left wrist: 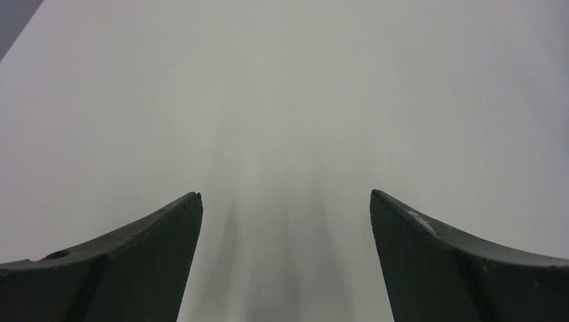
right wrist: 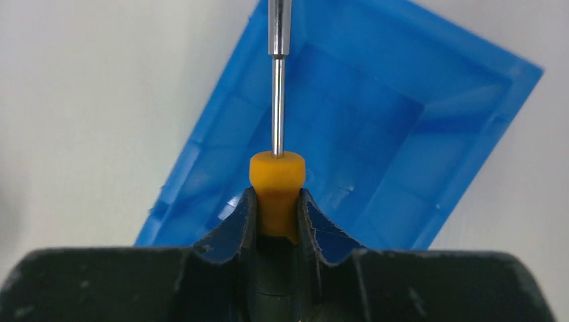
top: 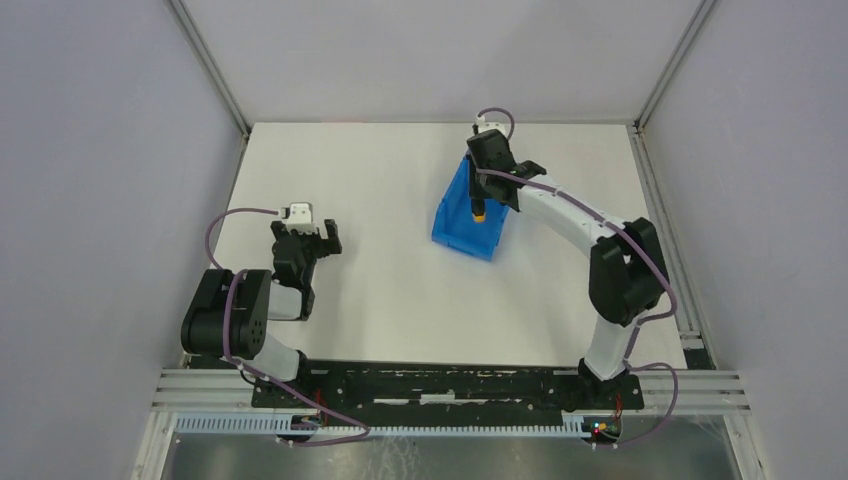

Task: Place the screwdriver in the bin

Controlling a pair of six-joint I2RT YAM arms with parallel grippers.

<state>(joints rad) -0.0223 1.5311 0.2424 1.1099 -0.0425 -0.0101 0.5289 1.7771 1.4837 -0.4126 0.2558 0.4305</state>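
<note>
The blue bin (top: 465,222) stands on the white table right of centre; it also fills the right wrist view (right wrist: 416,134). My right gripper (top: 480,205) hangs over the bin and is shut on the screwdriver (top: 479,211). In the right wrist view the gripper (right wrist: 277,198) pinches the orange-yellow handle (right wrist: 277,178), and the thin grey shaft (right wrist: 277,100) points away over the bin's inside. The black part of the handle shows between the fingers. My left gripper (top: 322,238) is open and empty over bare table at the left; its fingers (left wrist: 161,255) stand wide apart.
The table (top: 400,300) is walled by grey panels at left, back and right, with metal frame posts (top: 210,65) at the back corners. A rail (top: 450,385) with the arm bases runs along the near edge.
</note>
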